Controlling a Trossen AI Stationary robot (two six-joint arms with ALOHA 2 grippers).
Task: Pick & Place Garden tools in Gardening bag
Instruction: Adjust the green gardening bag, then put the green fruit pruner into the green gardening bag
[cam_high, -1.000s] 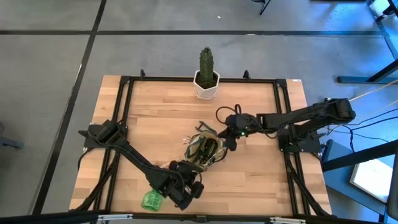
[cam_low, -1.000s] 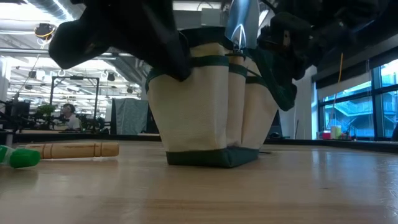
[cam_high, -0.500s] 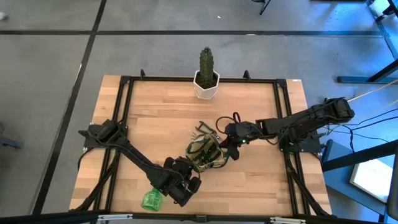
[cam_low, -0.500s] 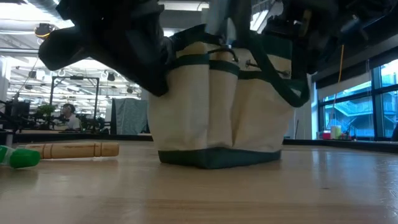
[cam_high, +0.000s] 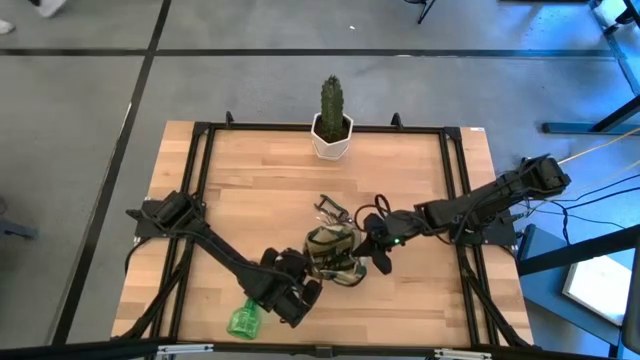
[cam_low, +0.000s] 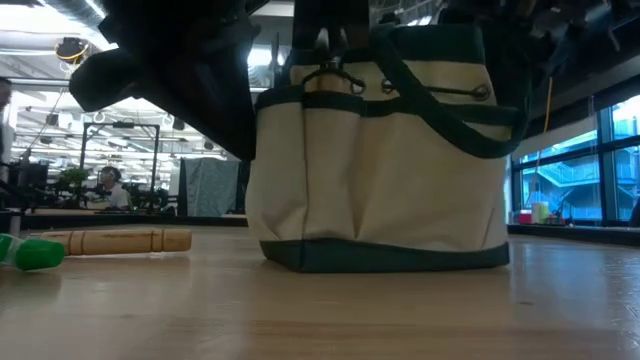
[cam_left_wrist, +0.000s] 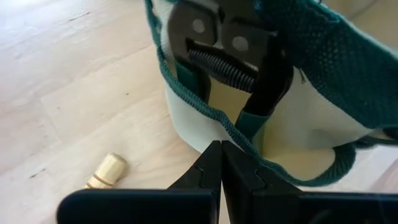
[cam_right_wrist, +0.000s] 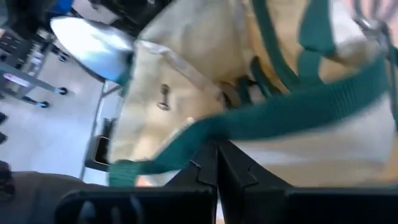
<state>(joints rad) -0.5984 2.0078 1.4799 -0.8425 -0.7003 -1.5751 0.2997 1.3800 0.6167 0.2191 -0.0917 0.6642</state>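
Observation:
The gardening bag (cam_high: 335, 256) stands on its base near the table's middle, cream cloth with green trim, also seen in the low view (cam_low: 385, 170). Dark-handled shears (cam_left_wrist: 224, 37) stick up out of one of its pockets. My left gripper (cam_high: 298, 288) is shut at the bag's near-left side. My right gripper (cam_high: 374, 250) is shut at its right side, on a green loop handle. A green spray bottle (cam_high: 243, 320) lies near the front edge. A wooden tool handle (cam_low: 120, 240) lies on the table by the left arm. A metal tool (cam_high: 328, 207) stands up out of the bag at its far side. My left gripper's shut fingertips (cam_left_wrist: 239, 163) lie against the green-trimmed rim (cam_left_wrist: 205, 109) of a bag pocket, coming slantwise down from the near left. Whether any cloth is between them, I cannot tell. My right gripper pinches the bag's green loop handle (cam_right_wrist: 267, 112) between its fingertips, coming slantwise down from the table's right. The fingers lie across the strap. The strap runs taut from the fingers to the bag, which stands on the table.
A cactus in a white pot (cam_high: 332, 118) stands at the table's far edge. A black frame (cam_high: 200, 180) runs round the tabletop. Bare wood lies to the far left and near right. A person (cam_low: 108, 185) sits far off in the room.
My right gripper has gone toward the near edge and a little left with the bag's handle. The bag has slid toward the near edge and turned about on its base, its broad side now to the low camera. My left gripper has moved a little back toward the left.

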